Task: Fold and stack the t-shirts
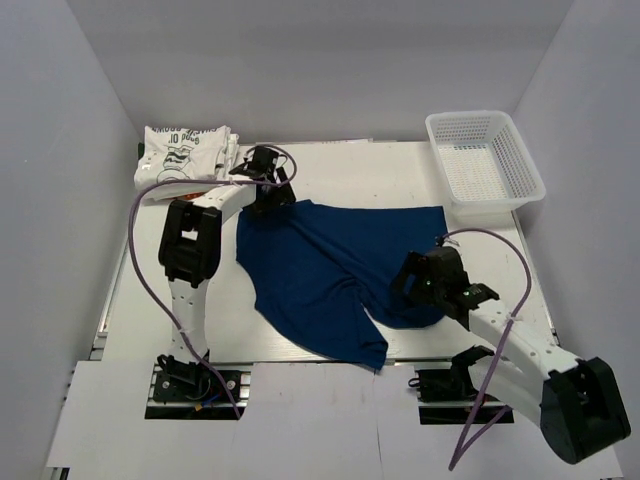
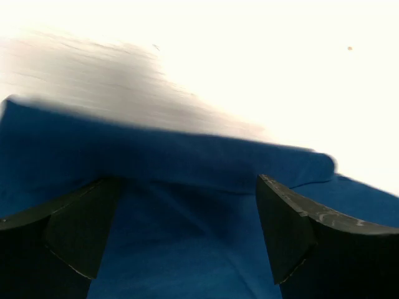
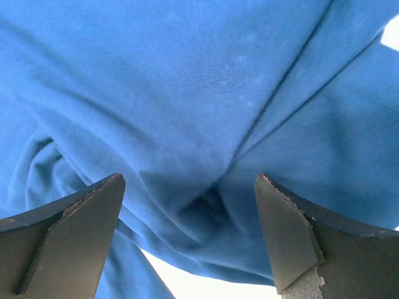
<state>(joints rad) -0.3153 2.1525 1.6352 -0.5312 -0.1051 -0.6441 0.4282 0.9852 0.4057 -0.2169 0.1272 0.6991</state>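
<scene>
A large navy-blue t-shirt [image 1: 335, 268] lies spread and rumpled on the white table [image 1: 350, 170]. A stack of folded white t-shirts [image 1: 185, 155] with dark lettering sits at the far left. My left gripper [image 1: 268, 192] is open over the navy shirt's far left corner; in the left wrist view the blue cloth [image 2: 174, 205] lies between its fingers [image 2: 293, 224]. My right gripper [image 1: 425, 285] is open over the shirt's near right part; in the right wrist view creased blue cloth [image 3: 187, 124] lies between its fingers [image 3: 287, 230]. Neither grips the cloth.
A white plastic mesh basket [image 1: 484, 160] stands at the far right corner. White walls close in the table on the left, back and right. The arm bases [image 1: 190, 380] sit at the near edge.
</scene>
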